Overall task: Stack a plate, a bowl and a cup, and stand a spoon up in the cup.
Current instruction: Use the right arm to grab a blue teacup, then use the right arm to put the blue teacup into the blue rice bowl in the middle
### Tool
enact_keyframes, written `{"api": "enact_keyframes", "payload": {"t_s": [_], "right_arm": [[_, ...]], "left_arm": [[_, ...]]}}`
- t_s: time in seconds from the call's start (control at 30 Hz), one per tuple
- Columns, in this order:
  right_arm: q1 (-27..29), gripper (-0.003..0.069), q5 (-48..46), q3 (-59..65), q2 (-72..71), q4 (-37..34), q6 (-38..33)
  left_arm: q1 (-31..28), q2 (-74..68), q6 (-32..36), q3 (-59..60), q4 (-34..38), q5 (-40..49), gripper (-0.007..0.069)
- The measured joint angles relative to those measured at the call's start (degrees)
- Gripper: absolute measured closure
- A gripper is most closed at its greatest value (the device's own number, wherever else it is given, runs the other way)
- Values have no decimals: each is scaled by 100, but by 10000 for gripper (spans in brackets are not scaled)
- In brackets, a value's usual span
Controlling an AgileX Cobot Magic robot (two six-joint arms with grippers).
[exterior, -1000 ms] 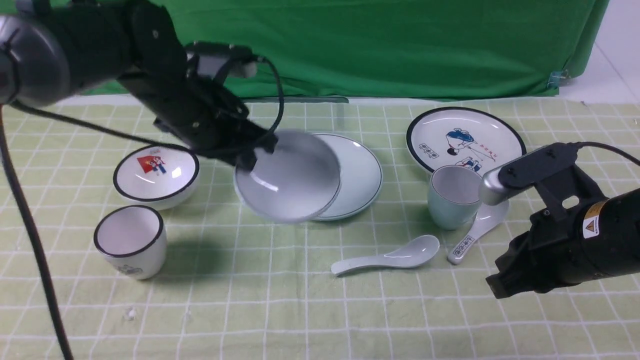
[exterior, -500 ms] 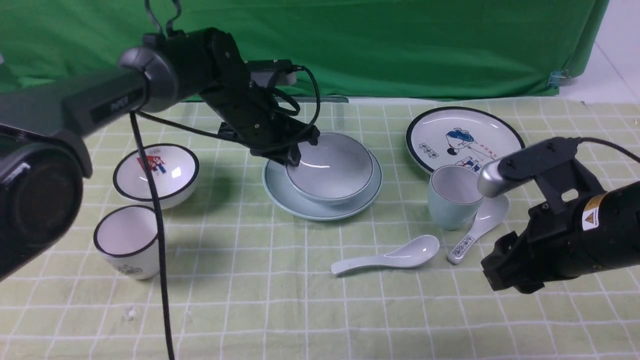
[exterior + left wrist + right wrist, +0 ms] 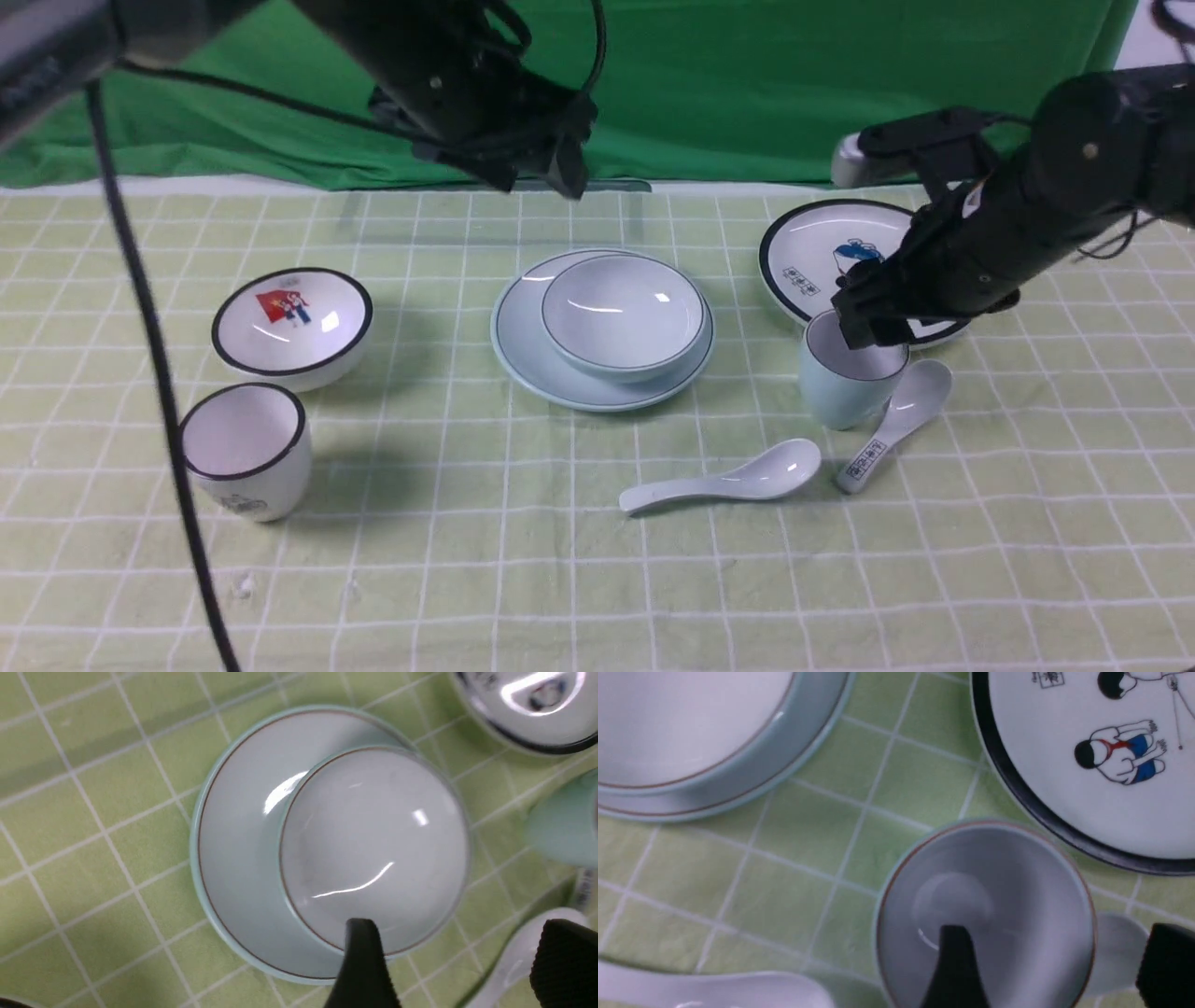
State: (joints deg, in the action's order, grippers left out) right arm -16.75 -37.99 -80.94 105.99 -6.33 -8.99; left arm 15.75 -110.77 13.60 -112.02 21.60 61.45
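The pale blue-green bowl point(image 3: 623, 313) sits in the matching plate point(image 3: 516, 347) at the table's middle, slightly toward the plate's right side. My left gripper point(image 3: 553, 174) hangs high above and behind them, open and empty point(image 3: 460, 947). The pale cup point(image 3: 845, 387) stands upright to the right of the plate. My right gripper point(image 3: 868, 322) is open at the cup's rim point(image 3: 1057, 961): one finger is over the cup's mouth point(image 3: 985, 905), the other outside its wall. The plain spoon point(image 3: 724, 481) lies flat in front of the cup.
A printed-handle spoon point(image 3: 894, 422) lies against the cup's right side. A black-rimmed cartoon plate point(image 3: 812, 247) is behind the cup. At the left are a black-rimmed picture bowl point(image 3: 291, 322) and a black-rimmed cup point(image 3: 245, 450). A green backdrop hangs at the table's far edge.
The left gripper set the bowl on the plate, opened and rose up and back. The right arm swung from the front right up to the cup, and its jaws opened.
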Motion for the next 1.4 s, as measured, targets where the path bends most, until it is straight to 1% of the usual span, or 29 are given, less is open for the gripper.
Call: {"api": "enact_keyframes", "payload": {"t_s": [0.07, 0.1, 0.13, 0.17, 0.2, 0.27, 0.3, 0.33, 0.37, 0.43, 0.5, 0.53, 0.57, 0.6, 0.67, 0.73, 0.83, 0.9, 1.0, 1.07, 1.1, 1.13, 1.2, 1.23, 1.27, 1.3, 1.37, 1.4], "right_arm": [[19, 270, -53, -277, 459, 234, -5], [25, 305, -58, -331, 547, 283, -5], [25, 314, -58, -331, 568, 283, -5], [25, 379, -58, -372, 679, 313, -11], [25, 398, -49, -380, 697, 325, -11], [25, 515, -68, -402, 742, 256, -17], [25, 547, -107, -448, 729, 140, -17], [25, 547, -107, -459, 730, 111, -17], [-10, 571, -99, -551, 686, -98, -128], [-174, 571, -123, -804, 605, -497, -602], [-444, 571, -154, -1108, 588, -691, -861], [-566, 571, -171, -1261, 617, -747, -921], [-596, 571, -182, -1343, 627, -765, -945], [-857, 571, -187, -1689, 804, -814, -1053], [-1045, 571, -187, -2064, 1035, -814, -1117], [-1179, 571, -240, -2542, 1453, -751, -1153], [-1227, 571, -534, -3149, 2079, -583, -1086], [-1227, 570, -813, -3516, 2425, -419, -978], [-1221, 569, -937, -3767, 2542, -352, -915], [-1227, 545, -1045, -3887, 2586, -323, -886], [-1227, 510, -1094, -3894, 2586, -311, -886], [-1227, 502, -1093, -3894, 2586, -311, -886], [-1227, 361, -1208, -3913, 2559, -290, -949], [-1227, 323, -1232, -3913, 2543, -284, -962], [-1227, 240, -1277, -3913, 2464, -284, -1021], [-1227, 189, -1321, -3913, 2384, -278, -1039], [-1227, 127, -1464, -3919, 2150, -278, -1112], [-1227, 113, -1572, -3919, 2027, -278, -1177]], "left_arm": [[25, 625, 78, 169, 71, -55, 253], [25, 914, 109, 292, 77, -84, 275], [25, 973, 110, 322, 77, -85, 275], [25, 1410, 151, 592, 82, -139, 309], [25, 1539, 156, 687, 89, -157, 324], [25, 2474, 244, 1598, 89, -345, 391], [25, 2811, 317, 2000, 58, -419, 414], [25, 2874, 317, 2082, 46, -437, 419], [25, 3310, 385, 2673, -85, -525, 448], [14, 3900, 413, 3608, -470, -640, 487], [6, 4296, 373, 4346, -841, -707, 511], [-1, 4486, 342, 4730, -1012, -761, 523], [-7, 4522, 338, 4803, -1036, -778, 525], [-25, 4818, 326, 5430, -1232, -856, 540], [-30, 5053, 320, 5922, -1350, -1029, 552], [-30, 5298, 301, 6442, -1400, -1423, 566], [-30, 5544, 301, 6919, -1398, -1993, 602], [-30, 5640, 295, 7048, -1409, -2142, 631], [-30, 5661, 295, 7069, -1409, -2232, 648], [-30, 5661, 295, 7069, -1403, -2305, 653], [-30, 5661, 295, 7069, -1380, -2305, 654], [-30, 5661, 295, 7069, -1379, -2305, 654], [-30, 5661, 295, 7069, -1291, -2305, 653], [-30, 5661, 295, 7069, -1279, -2305, 653], [-30, 5661, 295, 7071, -1259, -2305, 653], [-30, 5661, 295, 7071, -1247, -2305, 653], [-30, 5661, 295, 7071, -1196, -2300, 653], [-30, 5661, 295, 7071, -1165, -2285, 653]]}}
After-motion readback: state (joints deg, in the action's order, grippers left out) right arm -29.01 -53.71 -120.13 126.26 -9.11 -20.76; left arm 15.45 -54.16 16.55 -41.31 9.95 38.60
